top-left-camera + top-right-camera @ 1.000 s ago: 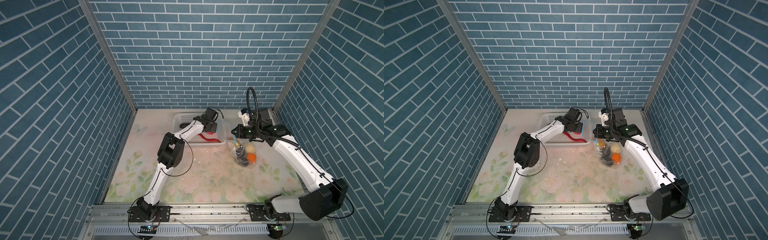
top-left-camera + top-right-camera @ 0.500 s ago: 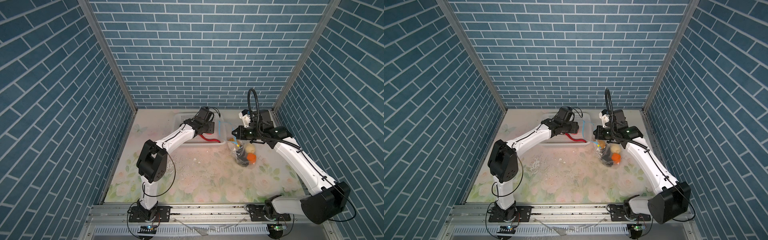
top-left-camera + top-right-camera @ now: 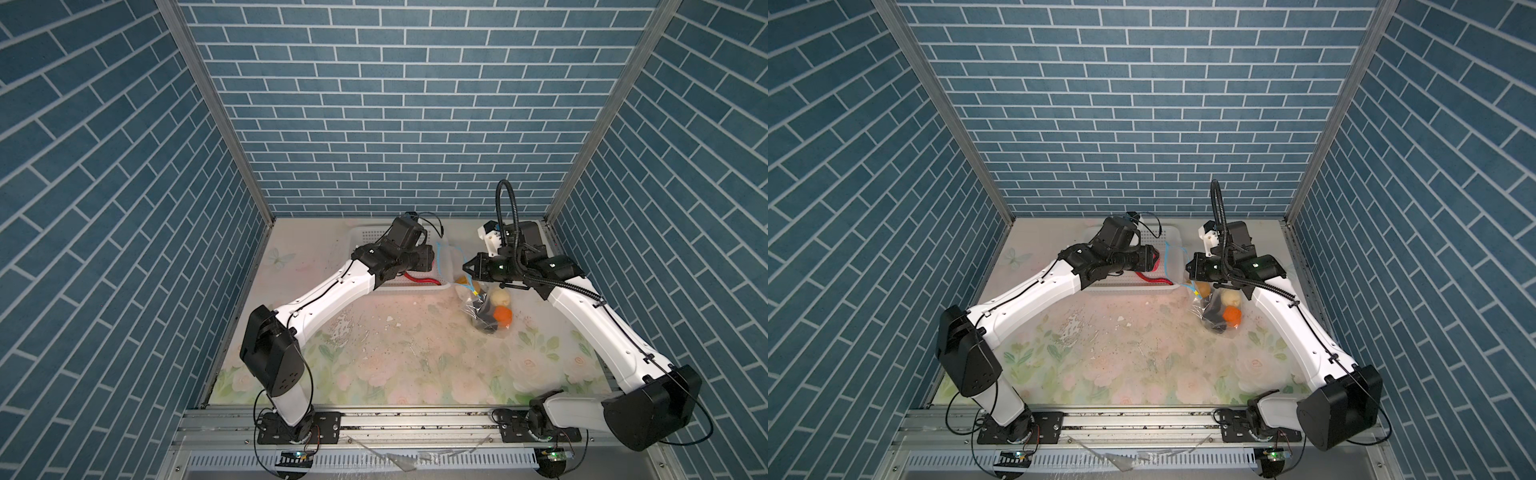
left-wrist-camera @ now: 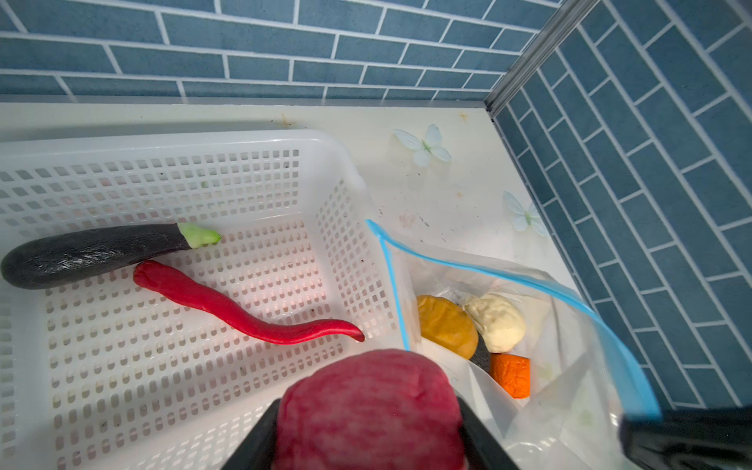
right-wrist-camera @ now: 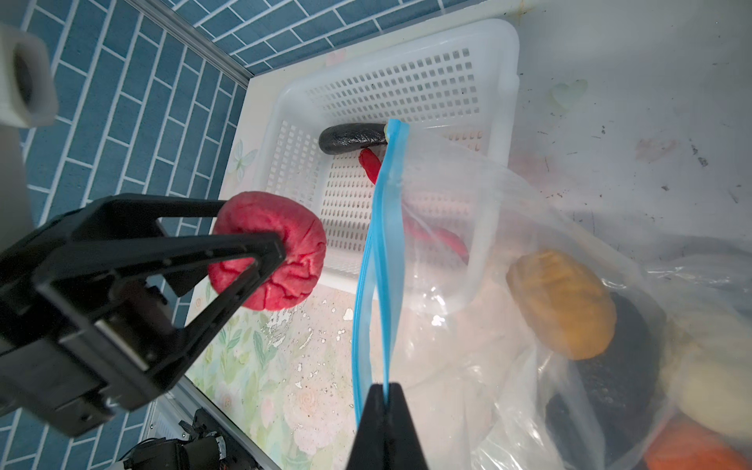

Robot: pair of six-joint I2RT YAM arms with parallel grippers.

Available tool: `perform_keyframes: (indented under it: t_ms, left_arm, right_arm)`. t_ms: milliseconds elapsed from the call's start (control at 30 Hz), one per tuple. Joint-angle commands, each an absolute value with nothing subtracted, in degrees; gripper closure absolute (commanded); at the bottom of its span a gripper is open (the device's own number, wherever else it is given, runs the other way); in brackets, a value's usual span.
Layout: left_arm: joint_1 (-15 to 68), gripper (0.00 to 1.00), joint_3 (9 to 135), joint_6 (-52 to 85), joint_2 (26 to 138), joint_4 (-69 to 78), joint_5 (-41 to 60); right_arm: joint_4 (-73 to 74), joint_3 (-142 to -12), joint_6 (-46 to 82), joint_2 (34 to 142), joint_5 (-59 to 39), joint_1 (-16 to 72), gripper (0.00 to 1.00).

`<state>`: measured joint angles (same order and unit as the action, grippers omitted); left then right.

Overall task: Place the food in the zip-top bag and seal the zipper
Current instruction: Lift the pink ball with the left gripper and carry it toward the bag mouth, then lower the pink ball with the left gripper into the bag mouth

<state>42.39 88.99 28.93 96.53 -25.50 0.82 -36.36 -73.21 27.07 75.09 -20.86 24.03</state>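
My left gripper [image 4: 368,431] is shut on a round pink-red food piece [image 4: 370,407] and hovers over the basket's right end, beside the bag's mouth [image 3: 430,259]. The zip-top bag [image 4: 569,366] stands open, its light-blue zipper [image 5: 378,252] pulled up. My right gripper [image 5: 384,386] is shut on that zipper strip [image 3: 467,268]. Inside the bag lie a yellow-orange piece [image 4: 445,325], a cream one [image 4: 494,321], an orange one [image 4: 510,374] and a black lump [image 4: 482,358]. A red chilli [image 4: 228,305] and a black eggplant [image 4: 89,254] lie in the basket.
The white perforated basket [image 4: 203,140] stands at the back of the floral table, touching the bag's left side. Blue brick walls close in the back and both sides. The bag [image 3: 486,307] rests near the right wall.
The left arm's elbow has swung out to the left and toward the front, while its gripper has risen over the basket's right end. The right arm and the bag have not moved.
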Motion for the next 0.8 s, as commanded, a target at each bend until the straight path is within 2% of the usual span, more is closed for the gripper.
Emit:
perform_keyframes:
  t_ms: [0,467,767]
  left_arm:
    - [43.8,0.58,90.0,29.2,95.7,-26.6,1.4]
    - [46.2,0.56,83.1,23.8,95.0,-7.0,7.9]
    - [46.2,0.56,82.0,22.7,97.2,-4.0,10.1]
  right_arm:
    - [-35.4,-71.7,28.7,73.8,-21.9,23.9,1.00]
    - [-35.5,-72.4,28.2,72.6,-21.4,23.9,1.00]
    - [-35.8,-72.7,27.9,71.7,-21.4,23.9,1.00]
